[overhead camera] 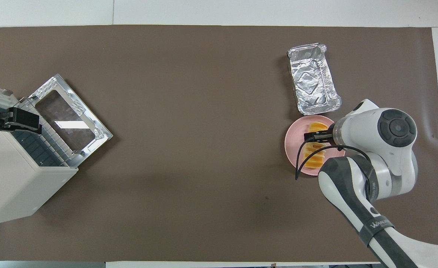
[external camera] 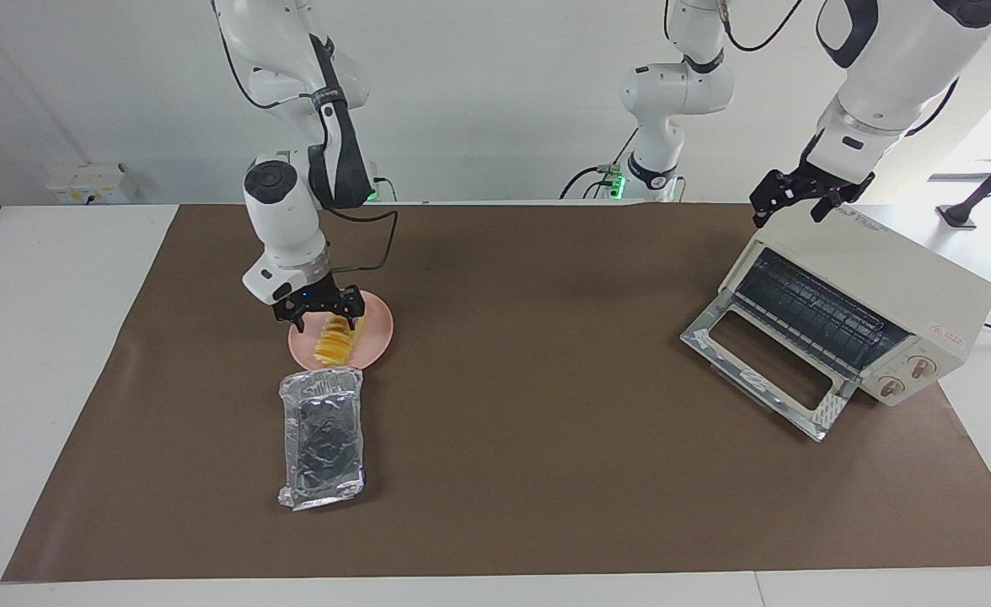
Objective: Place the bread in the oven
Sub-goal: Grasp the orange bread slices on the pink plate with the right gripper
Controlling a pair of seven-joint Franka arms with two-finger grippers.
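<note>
The bread (external camera: 334, 343), a short row of yellow-orange slices, lies on a round pink plate (external camera: 377, 334) toward the right arm's end of the table. My right gripper (external camera: 322, 313) is low over the loaf's end farther from the robots, fingers open on either side of it. In the overhead view the gripper (overhead camera: 316, 136) covers part of the bread (overhead camera: 313, 158) on the plate (overhead camera: 292, 143). The cream-white oven (external camera: 883, 278) stands at the left arm's end with its glass door (external camera: 765, 362) dropped open. My left gripper (external camera: 801, 201) rests open at the oven's top edge.
A crinkled silver foil tray (external camera: 323, 438) lies just beside the plate, farther from the robots; it also shows in the overhead view (overhead camera: 313, 83). A brown mat (external camera: 546, 421) covers the table. The oven (overhead camera: 10, 178) and its open door (overhead camera: 70, 119) take up the left arm's end.
</note>
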